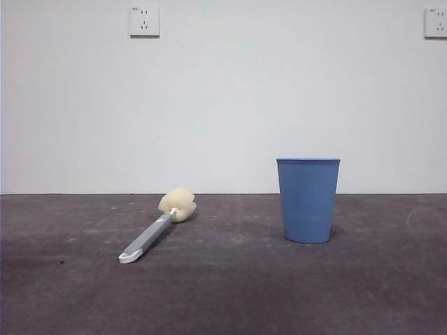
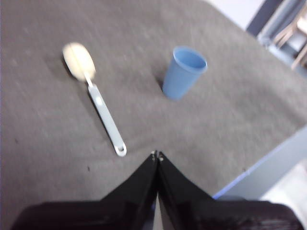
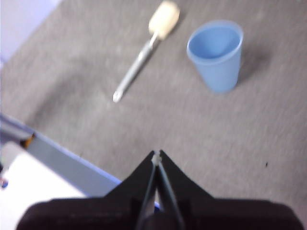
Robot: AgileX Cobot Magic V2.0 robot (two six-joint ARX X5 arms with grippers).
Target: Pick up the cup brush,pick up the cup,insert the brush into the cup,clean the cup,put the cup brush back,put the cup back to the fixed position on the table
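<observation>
The cup brush (image 1: pixel 155 227) lies flat on the table (image 1: pixel 223 293), left of centre, with its pale yellow sponge head toward the wall and its white tip toward the camera. It also shows in the left wrist view (image 2: pixel 98 103) and the right wrist view (image 3: pixel 144 52). The blue ribbed cup (image 1: pixel 308 200) stands upright and empty to its right; it shows in both wrist views (image 2: pixel 183 73) (image 3: pixel 217 56). My left gripper (image 2: pixel 157 155) is shut and empty, high above the table, short of the brush's tip. My right gripper (image 3: pixel 157 155) is shut and empty, high above the table's near edge.
A white wall with two sockets (image 1: pixel 144 21) (image 1: pixel 436 22) stands behind the table. The table's edge (image 2: pixel 261 167) runs close to the left gripper, and another edge (image 3: pixel 67 163) lies under the right gripper. Neither arm shows in the front view.
</observation>
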